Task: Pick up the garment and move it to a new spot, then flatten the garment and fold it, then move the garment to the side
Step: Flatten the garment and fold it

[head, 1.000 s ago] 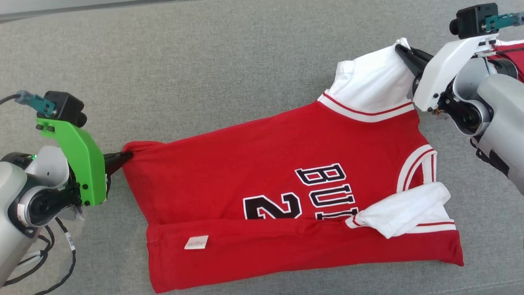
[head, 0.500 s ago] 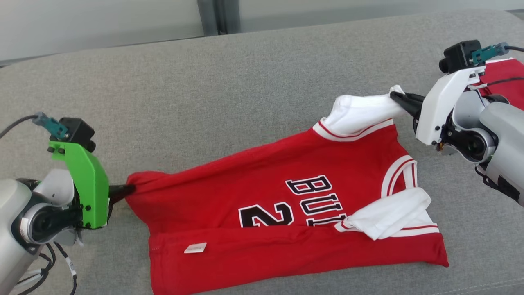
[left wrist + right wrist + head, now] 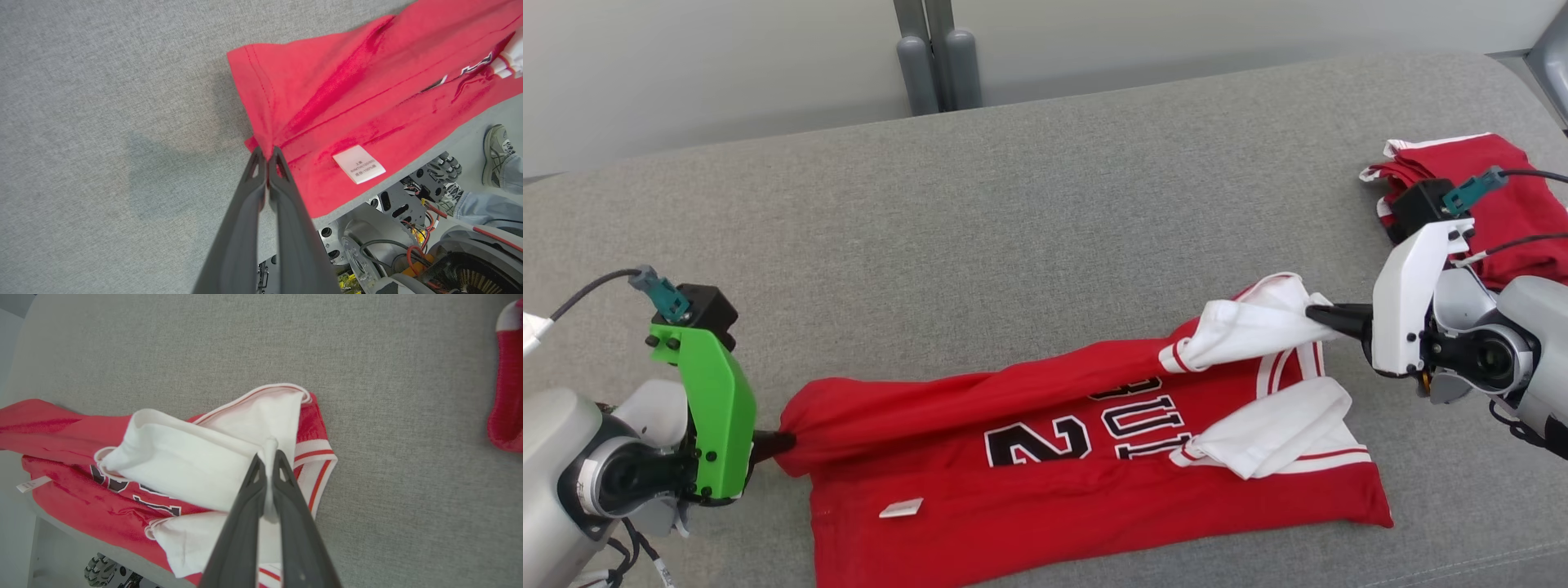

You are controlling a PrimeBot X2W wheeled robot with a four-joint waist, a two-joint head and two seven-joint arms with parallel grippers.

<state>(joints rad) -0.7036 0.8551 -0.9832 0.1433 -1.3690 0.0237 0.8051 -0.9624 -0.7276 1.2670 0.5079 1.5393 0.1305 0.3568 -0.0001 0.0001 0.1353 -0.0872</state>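
The garment (image 3: 1045,482) is a red jersey with white sleeves and black lettering, lying near the front edge of the grey cushion (image 3: 1013,212). My left gripper (image 3: 783,443) is shut on the jersey's red hem corner (image 3: 267,149) at its left end. My right gripper (image 3: 1316,314) is shut on a white sleeve (image 3: 229,457) at the right end and holds that far edge lifted over the jersey's body. The far edge sags between the two grips. A white label (image 3: 358,164) lies on the red cloth near the hem.
A folded red garment (image 3: 1494,196) lies at the cushion's right end, behind my right arm. Two grey posts (image 3: 935,61) stand beyond the far edge. A person's shoe (image 3: 494,153) and the robot's base (image 3: 408,245) show below the front edge.
Both grippers have drawn the jersey's far edge toward the front, over its body, so the lettering is partly covered. The head camera has tilted, bringing the far edge and the second garment into view.
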